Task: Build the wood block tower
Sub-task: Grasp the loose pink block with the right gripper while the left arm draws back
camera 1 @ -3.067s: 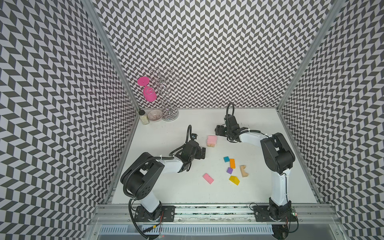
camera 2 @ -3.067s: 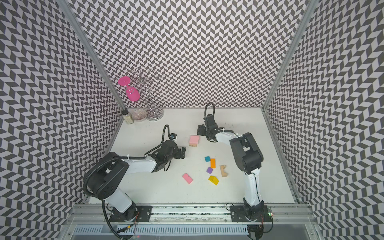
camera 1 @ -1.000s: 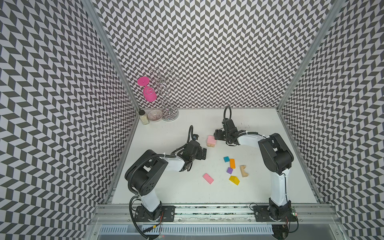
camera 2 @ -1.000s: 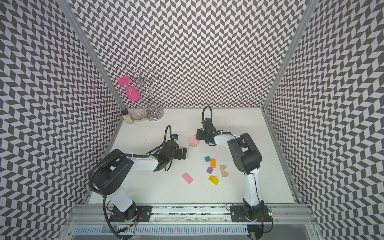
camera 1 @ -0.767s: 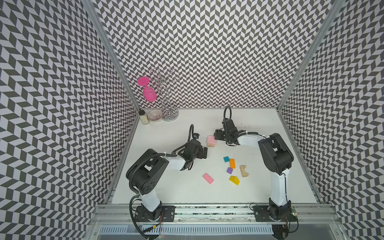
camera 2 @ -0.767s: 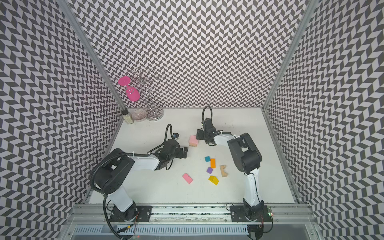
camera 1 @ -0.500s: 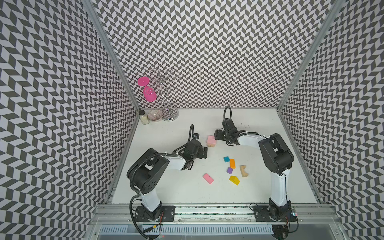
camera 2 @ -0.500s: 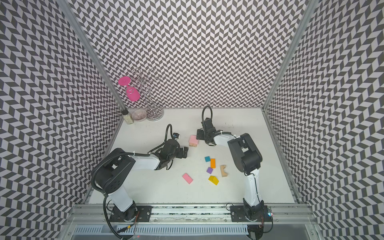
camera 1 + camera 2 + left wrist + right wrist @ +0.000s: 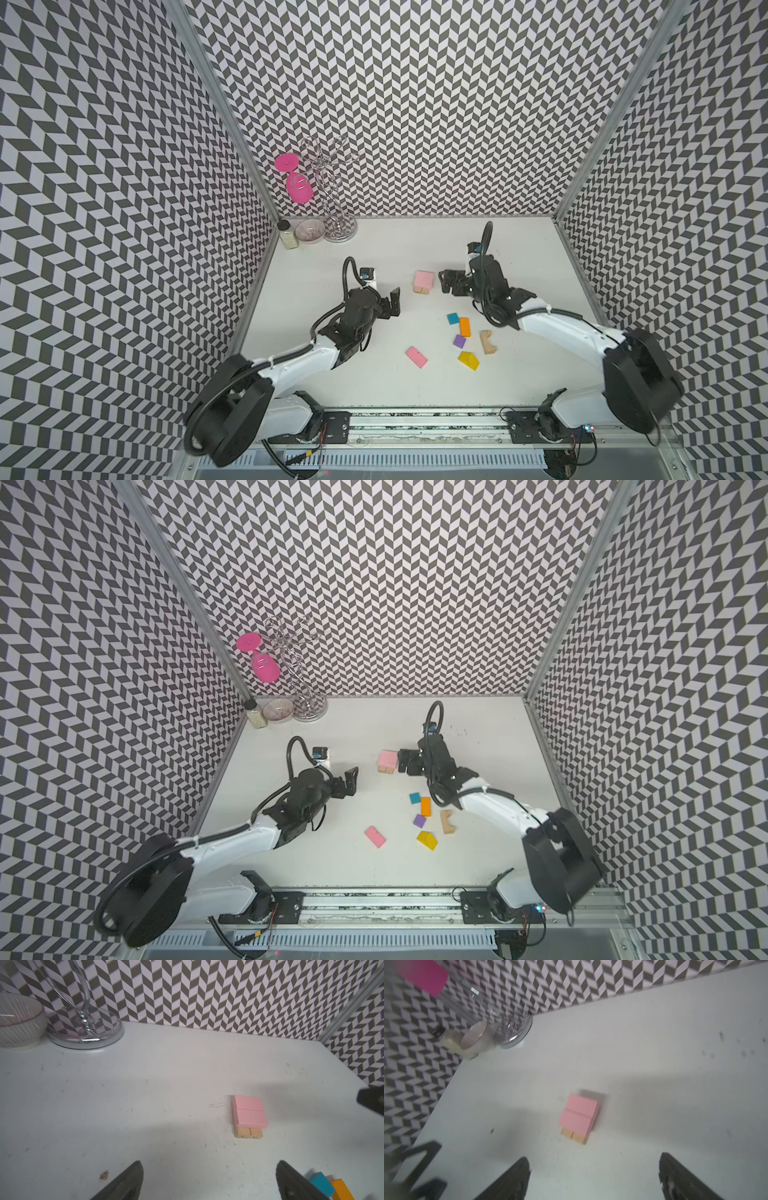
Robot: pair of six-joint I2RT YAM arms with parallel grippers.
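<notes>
The small tower (image 9: 424, 282) of two pink slabs laid on two tan wooden bars stands on the white surface (image 9: 519, 382), a little behind its middle. The right hand (image 9: 444, 281) is just beside the tower, with its jaws wide apart and nothing between them. The left hand (image 9: 394, 302) is near the tower on the opposite side, also wide open and empty. In front lie the loose blocks: teal cube (image 9: 453, 319), orange slab (image 9: 464, 326), purple cube (image 9: 459, 341), tan arch (image 9: 487, 342), yellow roof-shaped piece (image 9: 468, 360) and pink slab (image 9: 416, 357).
</notes>
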